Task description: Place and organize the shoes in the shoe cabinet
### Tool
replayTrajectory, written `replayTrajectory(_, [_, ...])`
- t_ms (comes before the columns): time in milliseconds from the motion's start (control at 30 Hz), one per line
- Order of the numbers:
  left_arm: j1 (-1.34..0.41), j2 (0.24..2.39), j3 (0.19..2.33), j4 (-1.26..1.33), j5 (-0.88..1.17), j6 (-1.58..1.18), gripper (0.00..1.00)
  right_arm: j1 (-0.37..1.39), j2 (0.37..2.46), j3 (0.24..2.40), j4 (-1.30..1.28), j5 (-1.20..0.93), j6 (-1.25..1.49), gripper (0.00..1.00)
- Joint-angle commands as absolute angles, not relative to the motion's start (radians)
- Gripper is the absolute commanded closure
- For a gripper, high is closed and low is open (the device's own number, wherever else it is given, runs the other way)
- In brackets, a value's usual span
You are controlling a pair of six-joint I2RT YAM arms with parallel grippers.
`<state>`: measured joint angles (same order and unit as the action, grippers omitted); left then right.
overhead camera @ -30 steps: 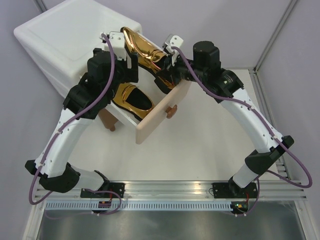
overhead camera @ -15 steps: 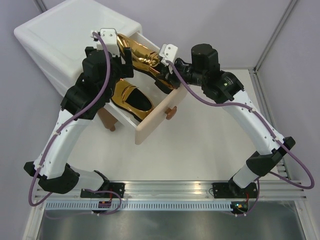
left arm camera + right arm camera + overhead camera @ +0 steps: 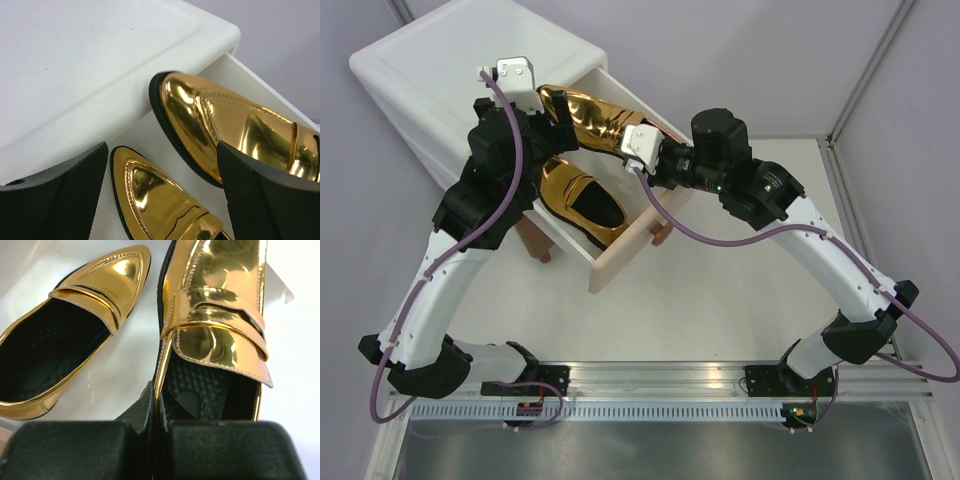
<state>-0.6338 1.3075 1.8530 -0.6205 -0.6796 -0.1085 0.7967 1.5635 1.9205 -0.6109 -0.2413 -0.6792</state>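
The white shoe cabinet [image 3: 430, 70] stands at the back left with its upper drawer [image 3: 630, 235] pulled out. One gold shoe [image 3: 582, 200] lies in the drawer; it also shows in the left wrist view [image 3: 160, 200] and the right wrist view [image 3: 75, 315]. My right gripper [image 3: 638, 150] [image 3: 162, 405] is shut on the side wall near the heel of the second gold shoe [image 3: 592, 120] [image 3: 220, 315] [image 3: 225, 120]. It holds that shoe over the drawer, toe at the cabinet's front edge. My left gripper [image 3: 542, 112] [image 3: 161, 150] is open above the toes of both shoes. The purple shoes are out of view.
The drawer's beige front carries a brown knob [image 3: 663, 232]. A brown part [image 3: 535, 245] of the cabinet's lower front shows under the left arm. Purple walls close in the white table [image 3: 720, 310] at the back and right.
My right gripper has turned the gold shoe a little, its toe still at the cabinet's edge. My left gripper has drawn back up and left toward the cabinet top.
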Motion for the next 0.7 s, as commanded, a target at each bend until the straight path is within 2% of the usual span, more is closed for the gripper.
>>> replayTrajectory(0, [-0.626, 1.286, 1.836, -0.551, -0.696, -0.149, 0.09, 0.824, 1.502, 1.839, -0.621, -0.252, -0.744, 0.98])
replayTrajectory(233, [-0.621, 1.296, 1.841, -0.54, -0.658, -0.124, 0.09, 0.824, 1.471, 1.796, -0.569, -0.233, -0.707, 0.96])
replayTrajectory(533, [-0.575, 1.316, 1.856, -0.545, -0.666, -0.117, 0.09, 0.824, 1.535, 1.907, -0.664, -0.23, -0.707, 0.99])
replayTrajectory(667, [-0.557, 1.321, 1.864, -0.545, -0.663, -0.117, 0.09, 0.827, 1.525, 1.888, -0.704, -0.204, -0.727, 0.93])
